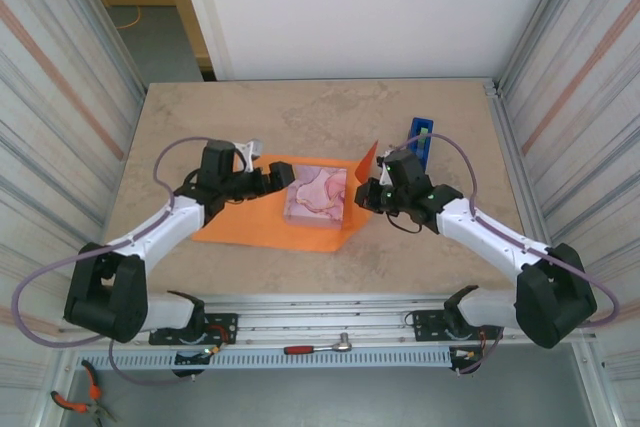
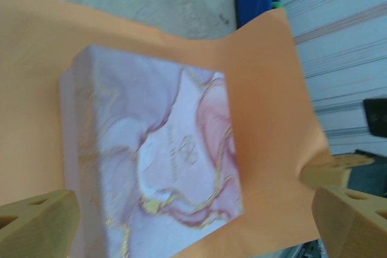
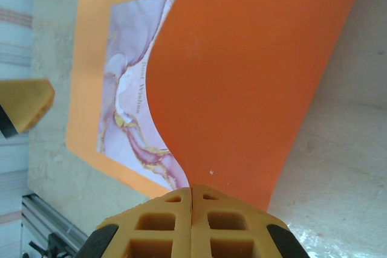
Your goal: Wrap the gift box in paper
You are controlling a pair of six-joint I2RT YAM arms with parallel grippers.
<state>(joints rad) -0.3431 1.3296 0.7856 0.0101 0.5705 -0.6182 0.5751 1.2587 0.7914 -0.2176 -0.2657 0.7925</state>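
Beige stone table (image 1: 250, 117), corrugated walls (image 1: 60, 77), white panel (image 1: 350, 7)

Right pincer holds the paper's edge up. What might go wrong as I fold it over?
The paper, pinched at one spot by the shut right pincer, may crease crookedly or tear. The gift box looks unpinned, the left pincer open above it, so pulling may drag it.
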